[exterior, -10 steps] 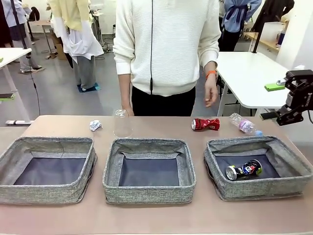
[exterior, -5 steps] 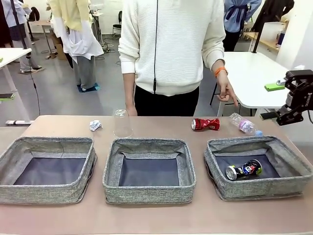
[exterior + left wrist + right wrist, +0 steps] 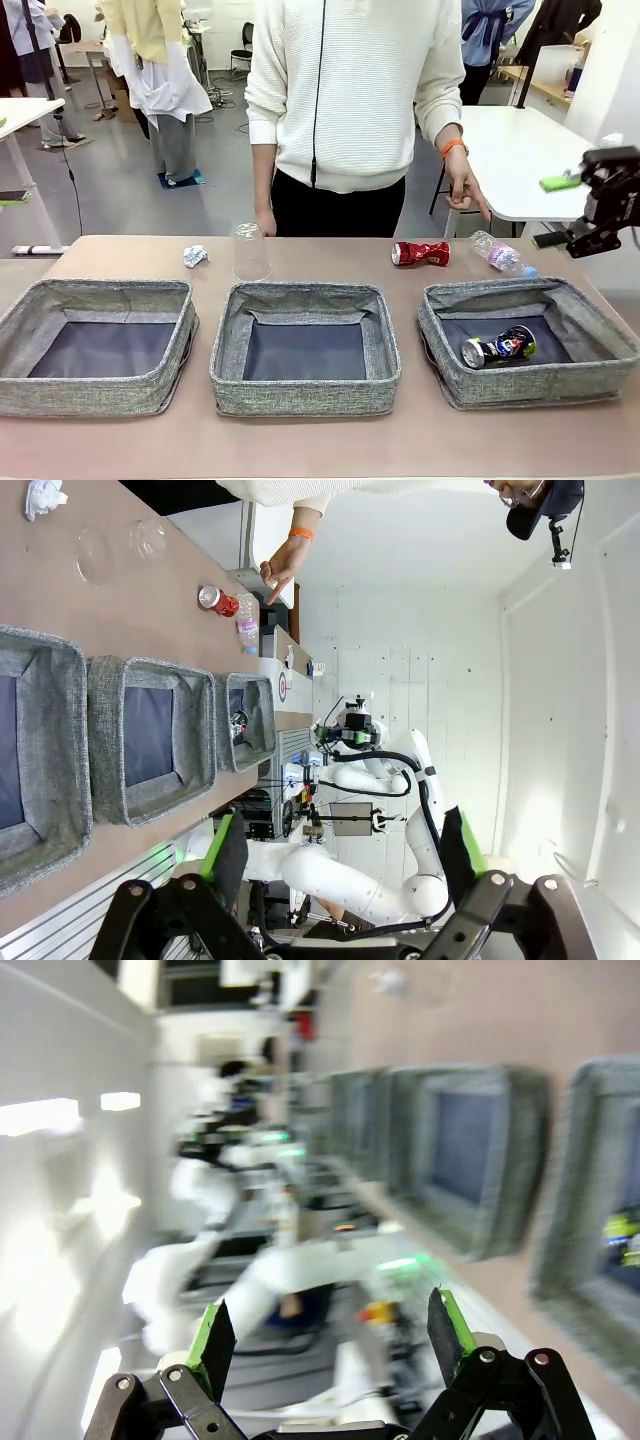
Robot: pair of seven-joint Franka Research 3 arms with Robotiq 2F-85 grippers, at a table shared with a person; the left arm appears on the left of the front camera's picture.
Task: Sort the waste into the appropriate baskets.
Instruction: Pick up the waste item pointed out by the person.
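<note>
Three low square grey woven-fabric baskets sit in a row on the brown table (image 3: pixel 320 445): left basket (image 3: pixel 90 395), mid basket (image 3: pixel 305 395), right basket (image 3: pixel 530 385). The crushed dark blue-silver can (image 3: pixel 499 347) lies inside the right one, on its dark lining. The left and mid baskets show only bare lining.

Along the far edge, behind the baskets, the small crumpled white paper ball (image 3: pixel 194 256) lies next to the clear plastic cup (image 3: pixel 249 252), which stands behind the mid basket. Behind the right basket, the crushed red can (image 3: pixel 420 253) lies on its side. The clear plastic bottle (image 3: pixel 498 254) lies just to its right, apart from it.

The person's hand (image 3: pixel 464 190), orange band on the wrist, hangs above the can-and-bottle area with fingers down, touching neither.

L gripper (image 3: pixel 342 835): green-padded fingers spread wide, nothing between them, looking along the table from well off. R gripper (image 3: pixel 328 1325): also spread wide and holding nothing, up off the table at its right end. The R wrist picture is blurred.
</note>
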